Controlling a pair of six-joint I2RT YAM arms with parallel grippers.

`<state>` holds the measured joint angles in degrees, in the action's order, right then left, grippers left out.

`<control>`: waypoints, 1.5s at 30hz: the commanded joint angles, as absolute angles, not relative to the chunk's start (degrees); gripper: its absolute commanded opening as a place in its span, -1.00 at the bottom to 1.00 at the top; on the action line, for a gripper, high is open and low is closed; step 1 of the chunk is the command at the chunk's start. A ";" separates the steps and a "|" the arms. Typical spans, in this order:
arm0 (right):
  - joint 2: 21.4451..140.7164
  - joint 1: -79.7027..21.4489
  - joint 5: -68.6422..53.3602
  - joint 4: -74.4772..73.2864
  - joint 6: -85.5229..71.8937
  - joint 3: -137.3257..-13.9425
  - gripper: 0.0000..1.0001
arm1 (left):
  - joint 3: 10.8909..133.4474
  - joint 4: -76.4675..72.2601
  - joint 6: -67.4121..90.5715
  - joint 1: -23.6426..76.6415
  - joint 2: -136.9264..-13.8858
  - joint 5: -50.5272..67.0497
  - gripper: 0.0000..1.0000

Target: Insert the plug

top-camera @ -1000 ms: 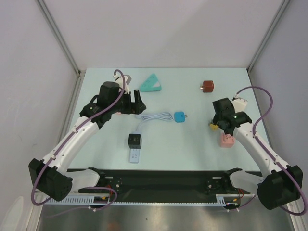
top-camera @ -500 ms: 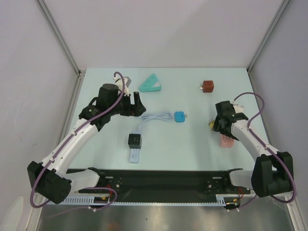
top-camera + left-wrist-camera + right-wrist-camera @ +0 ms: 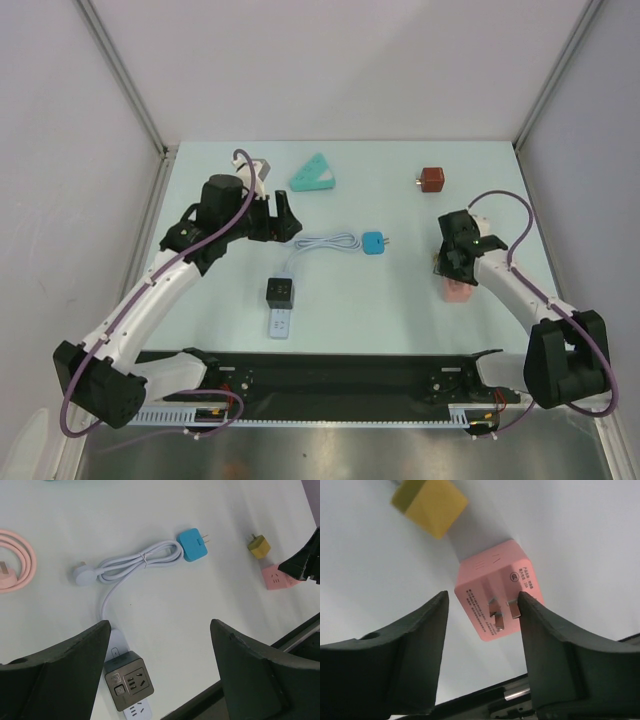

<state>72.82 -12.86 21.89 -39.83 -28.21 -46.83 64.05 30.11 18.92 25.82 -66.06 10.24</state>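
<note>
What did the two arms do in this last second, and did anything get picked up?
The right gripper swung slightly left and lowered over the pink cube. Its jaws now straddle the cube, but a gap shows on one side, so nothing is gripped yet. The left gripper stayed open and hardly moved. The blue plug, white cable and power strip lie unmoved.

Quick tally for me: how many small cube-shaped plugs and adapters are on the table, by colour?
pink cube: 1
yellow cube: 1
blue cube: 1
red-brown cube: 1
dark grey cube: 1
Total: 5
</note>
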 commanded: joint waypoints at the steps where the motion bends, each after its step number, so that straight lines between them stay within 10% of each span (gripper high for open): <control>1: 71.81 -17.30 17.49 -37.27 -31.02 -46.76 0.15 | 63.81 28.39 18.46 26.02 -64.51 10.28 0.73; 12: 79.53 -33.29 16.79 -33.04 -37.62 -55.35 -0.01 | 63.46 28.04 17.76 26.02 -63.20 12.81 0.71; 18: 76.40 -33.40 12.33 -38.40 -33.85 -63.27 0.30 | 62.50 21.73 9.16 30.22 -63.19 17.32 0.54; 32: 53.62 6.92 -22.05 -24.62 -27.16 -55.99 0.72 | 86.73 31.02 -14.93 49.74 -97.78 20.13 0.57; 45: 49.13 15.03 -29.00 -20.39 -29.09 -55.02 0.76 | 100.01 35.51 -18.63 58.01 -116.71 16.17 0.65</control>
